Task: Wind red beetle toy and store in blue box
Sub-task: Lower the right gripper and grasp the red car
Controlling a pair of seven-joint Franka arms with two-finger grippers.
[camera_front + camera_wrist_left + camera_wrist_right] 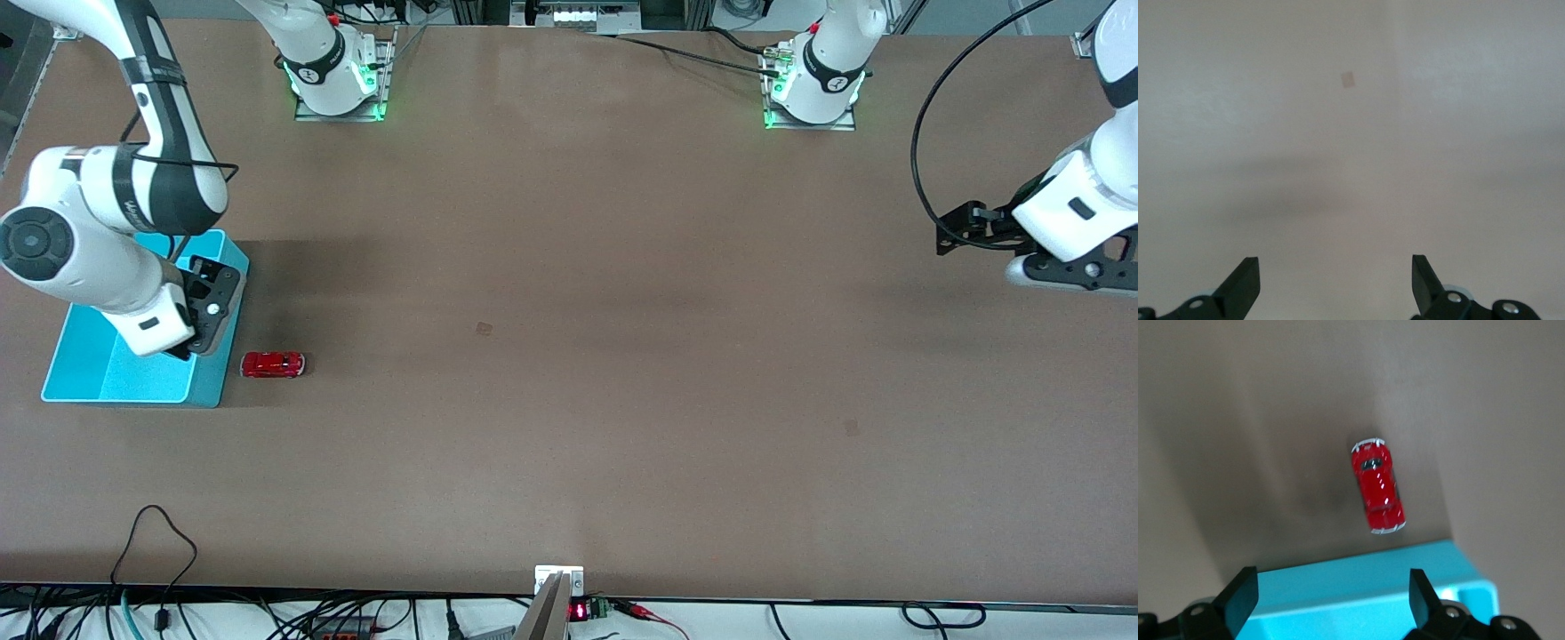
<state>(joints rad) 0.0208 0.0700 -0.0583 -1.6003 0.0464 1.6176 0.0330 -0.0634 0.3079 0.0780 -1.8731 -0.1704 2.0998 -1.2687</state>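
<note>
My right arm covers much of the blue box (133, 378), so its inside is mostly unseen. My left pincer (1080, 271) runs off the picture's edge. A small pale patch (1348, 79) on the desk (569, 356) is perhaps tape.

even overhead light, soft shadows, hazy wrist views

Right arm: rises from its base at the bench's far edge, folds at a bent elbow and turns its wrist downward. Right pincer (197, 342) hangs empty, its two dark fingers (1241, 593) spread wide apart.

Left arm: reaches out at the bench's left-arm end, its forearm and wrist only partly in the front view. Left pincer (1076, 271) hangs above the bench (1351, 167), its fingers (1245, 283) parted wide with nothing between them.
</note>
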